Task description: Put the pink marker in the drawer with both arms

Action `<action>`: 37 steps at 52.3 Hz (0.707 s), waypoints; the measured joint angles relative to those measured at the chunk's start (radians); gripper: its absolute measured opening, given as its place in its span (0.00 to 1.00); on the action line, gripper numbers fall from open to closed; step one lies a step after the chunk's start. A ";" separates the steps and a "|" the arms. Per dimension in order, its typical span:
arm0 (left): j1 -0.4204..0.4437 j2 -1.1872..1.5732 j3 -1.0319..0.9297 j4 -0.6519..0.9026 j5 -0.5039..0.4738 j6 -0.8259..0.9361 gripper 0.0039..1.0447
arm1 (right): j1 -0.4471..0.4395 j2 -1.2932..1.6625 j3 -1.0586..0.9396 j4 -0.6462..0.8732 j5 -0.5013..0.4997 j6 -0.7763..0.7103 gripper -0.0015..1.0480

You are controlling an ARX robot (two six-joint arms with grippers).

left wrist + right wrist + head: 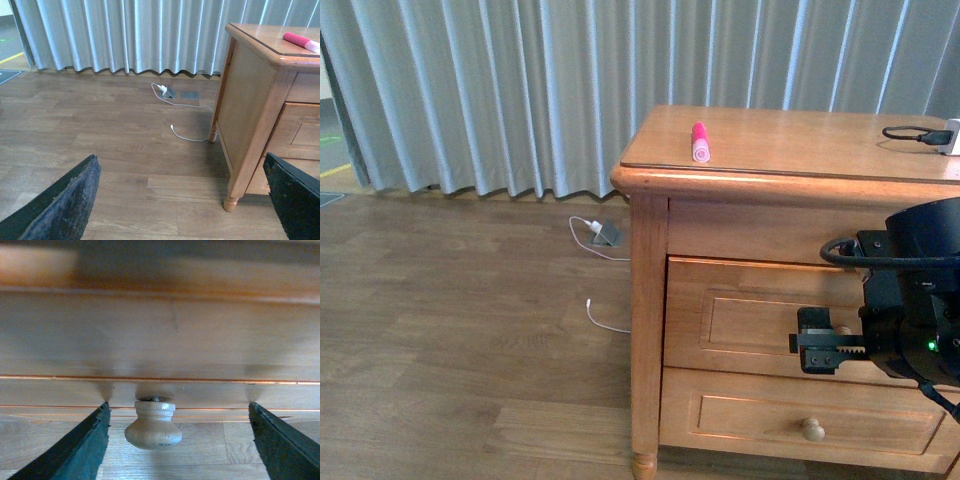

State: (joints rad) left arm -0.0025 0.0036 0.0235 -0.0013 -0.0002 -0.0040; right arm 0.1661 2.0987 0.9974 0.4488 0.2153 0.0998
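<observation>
The pink marker [700,142] is seen lying on the dresser [800,140] top, the drawer [750,320] is shut, and its knob [153,425] is set between the open right jaws, which should be closed evenly on it and pulled straight back; the left jaws are held open, empty.

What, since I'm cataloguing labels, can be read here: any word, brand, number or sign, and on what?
No text is readable in any view.
pink marker: any print is too small to tell.
dresser and knob: bare wood with no lettering.
</observation>
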 joint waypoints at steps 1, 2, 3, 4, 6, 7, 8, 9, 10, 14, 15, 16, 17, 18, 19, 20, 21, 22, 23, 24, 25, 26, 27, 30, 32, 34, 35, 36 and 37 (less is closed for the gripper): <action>0.000 0.000 0.000 0.000 0.000 0.000 0.94 | 0.000 0.000 0.000 0.000 0.000 0.000 0.75; 0.000 0.000 0.000 0.000 0.000 0.000 0.94 | 0.000 0.001 0.000 -0.002 -0.002 0.001 0.72; 0.000 0.000 0.000 0.000 0.000 0.000 0.94 | 0.000 0.001 0.000 -0.005 -0.004 0.002 0.68; 0.000 0.000 0.000 0.000 0.000 0.000 0.94 | 0.000 0.001 0.001 -0.006 -0.006 0.001 0.65; 0.000 0.000 0.000 0.000 0.000 0.000 0.94 | 0.000 0.002 0.002 -0.009 -0.009 0.002 0.60; 0.000 0.000 0.000 0.000 0.000 0.000 0.94 | 0.000 0.002 0.002 -0.010 -0.011 0.002 0.57; 0.000 0.000 0.000 0.000 0.000 0.000 0.94 | 0.000 0.002 0.002 -0.010 -0.012 0.002 0.55; 0.000 0.000 0.000 0.000 0.000 0.000 0.94 | 0.000 0.002 0.002 -0.011 -0.015 0.002 0.52; 0.000 0.000 0.000 0.000 0.000 0.000 0.94 | 0.000 0.002 0.002 -0.011 -0.016 0.002 0.50; 0.000 0.000 0.000 0.000 0.000 0.000 0.94 | 0.001 0.003 0.002 -0.007 -0.019 0.002 0.38; 0.000 0.000 0.000 0.000 0.000 0.000 0.94 | 0.002 0.003 0.002 -0.005 -0.021 0.002 0.35; 0.000 0.000 0.000 0.000 0.000 0.000 0.94 | 0.003 0.003 0.003 -0.005 -0.022 0.002 0.33; 0.000 0.000 0.000 0.000 0.000 0.000 0.94 | 0.005 0.005 0.004 -0.005 -0.022 0.002 0.30; 0.000 0.000 0.000 0.000 0.000 0.000 0.94 | 0.007 0.005 0.004 -0.005 -0.020 0.002 0.27; 0.000 0.000 0.000 0.000 0.000 0.000 0.94 | 0.007 0.005 0.004 -0.005 -0.020 0.002 0.26; 0.000 0.000 0.000 0.000 0.000 0.000 0.94 | 0.008 0.005 0.005 -0.005 -0.019 0.001 0.24; 0.000 0.000 0.000 0.000 0.000 0.000 0.94 | 0.008 0.005 0.005 -0.005 -0.018 0.000 0.23; 0.000 0.000 0.000 0.000 0.000 0.000 0.94 | 0.008 0.005 0.005 -0.005 -0.018 0.000 0.23; 0.000 0.000 0.000 0.000 0.000 0.000 0.94 | 0.008 0.005 0.005 -0.005 -0.019 0.000 0.23; 0.000 0.000 0.000 0.000 0.000 0.000 0.94 | 0.008 0.006 0.005 -0.005 -0.019 -0.001 0.23; 0.000 0.000 0.000 0.000 0.000 0.000 0.94 | 0.008 0.006 0.006 -0.005 -0.019 -0.001 0.23; 0.000 0.000 0.000 0.000 0.000 0.000 0.94 | 0.008 0.006 0.006 -0.005 -0.019 -0.001 0.23; 0.000 0.000 0.000 0.000 0.000 0.000 0.94 | 0.008 0.006 0.006 -0.005 -0.019 -0.001 0.23; 0.000 0.000 0.000 0.000 0.000 0.000 0.94 | 0.008 0.006 0.006 -0.006 -0.019 -0.001 0.23; 0.000 0.000 0.000 0.000 0.000 0.000 0.94 | 0.008 0.006 0.006 -0.011 -0.021 -0.001 0.23; 0.000 0.000 0.000 0.000 0.000 0.000 0.94 | 0.008 0.006 0.008 -0.021 -0.022 0.000 0.23; 0.000 0.000 0.000 0.000 0.000 0.000 0.94 | 0.008 0.006 0.010 -0.028 -0.022 0.000 0.23; 0.000 0.000 0.000 0.000 0.000 0.000 0.94 | 0.009 0.006 0.011 -0.035 -0.023 0.000 0.23; 0.000 0.000 0.000 0.000 0.000 0.000 0.94 | 0.009 0.006 0.012 -0.040 -0.023 0.000 0.23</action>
State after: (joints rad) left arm -0.0025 0.0036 0.0235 -0.0013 -0.0002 -0.0040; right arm 0.1753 2.1048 1.0096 0.4091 0.1921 0.0998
